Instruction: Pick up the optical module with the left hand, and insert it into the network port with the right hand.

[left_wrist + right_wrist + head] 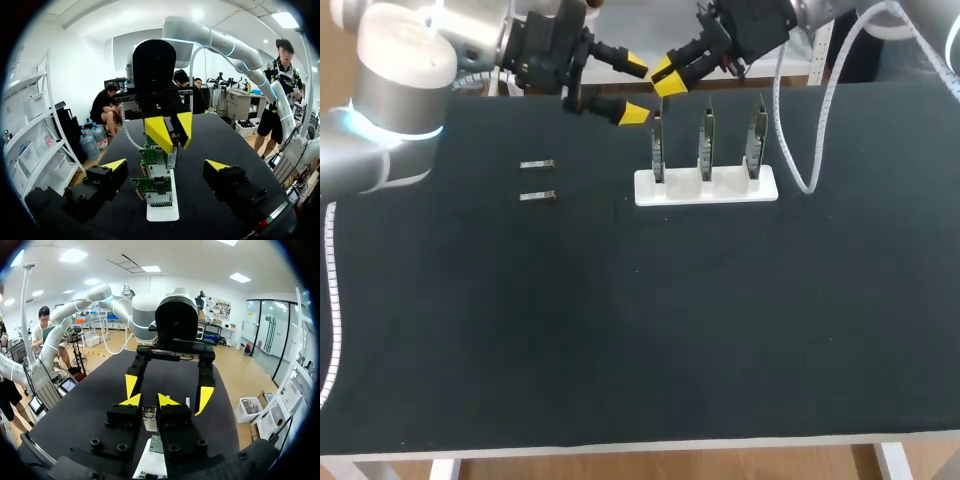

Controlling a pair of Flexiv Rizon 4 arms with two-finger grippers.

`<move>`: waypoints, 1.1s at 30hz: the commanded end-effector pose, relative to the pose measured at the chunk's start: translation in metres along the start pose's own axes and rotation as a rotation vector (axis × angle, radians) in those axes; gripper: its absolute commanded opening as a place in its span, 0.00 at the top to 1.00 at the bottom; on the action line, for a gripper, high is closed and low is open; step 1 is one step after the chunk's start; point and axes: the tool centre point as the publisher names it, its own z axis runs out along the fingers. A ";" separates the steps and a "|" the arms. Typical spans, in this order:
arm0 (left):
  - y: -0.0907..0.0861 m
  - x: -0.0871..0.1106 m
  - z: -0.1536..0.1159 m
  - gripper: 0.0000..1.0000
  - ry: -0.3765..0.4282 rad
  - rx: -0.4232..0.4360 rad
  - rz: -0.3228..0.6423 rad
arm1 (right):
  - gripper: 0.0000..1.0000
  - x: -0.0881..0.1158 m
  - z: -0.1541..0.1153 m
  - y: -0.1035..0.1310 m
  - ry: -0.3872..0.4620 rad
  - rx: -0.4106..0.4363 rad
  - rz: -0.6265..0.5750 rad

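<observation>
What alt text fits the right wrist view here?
The right end effector is shut on an optical module, with a circuit board in a white holder under it on the black table. Facing it, the left end effector is open wide.

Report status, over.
Left gripper: jaws open, empty. Right gripper: jaws shut on optical module, above the network cards. Two spare modules aside on table; path looks clear.

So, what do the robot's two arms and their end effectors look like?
The left arm and right arm are silver-grey rounded tubes, with a white cable along each. The left has a pale blue glowing ring. The left end effector and right end effector are black, with yellow-tipped fingers.
</observation>
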 end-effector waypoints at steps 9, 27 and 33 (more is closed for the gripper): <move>0.003 -0.001 0.001 0.00 0.005 0.006 -0.001 | 1.00 -0.002 -0.001 -0.006 -0.028 -0.053 -0.002; 0.003 -0.001 0.001 0.00 0.005 0.006 -0.001 | 1.00 0.008 0.000 -0.009 -0.044 -0.047 0.024; 0.003 -0.001 0.001 0.00 0.005 0.006 -0.001 | 1.00 0.007 0.003 -0.015 -0.047 -0.054 0.014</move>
